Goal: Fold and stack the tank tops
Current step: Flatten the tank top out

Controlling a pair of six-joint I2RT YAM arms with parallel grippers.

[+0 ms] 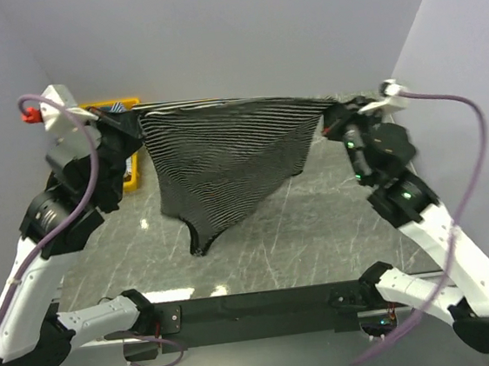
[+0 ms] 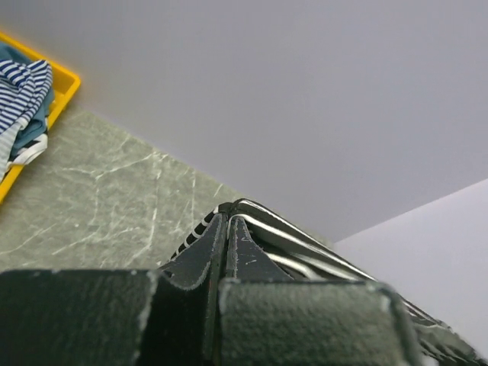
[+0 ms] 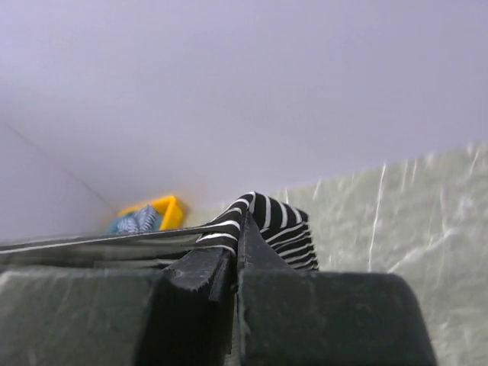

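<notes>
My left pincer (image 1: 121, 126) is clamped shut on one top corner of the black striped tank top (image 1: 225, 163), up around 10 o'clock in the overhead view. On its wrist cam the two fingers are pressed together with striped cloth pinched at the tips. The right pincer (image 1: 333, 123) has the opposite corner at roughly 2 o'clock, also closed, with a little bunch of stripes poking out past it.

Between the two, the top's upper edge is pulled into a near-straight line in the air. The rest hangs down in a rough triangle, narrowing to a point toward 6 o'clock, a bit left of centre. I can't tell whether that low tip touches the surface (image 1: 318, 219).

Further out, the yellow bin (image 1: 131, 173) sits at the far-left corner, about 10 o'clock, partly behind the left arm. The left wrist cam shows a blue-and-white striped top (image 2: 23, 80) and a teal top (image 2: 32, 130) bundled inside it.
</notes>
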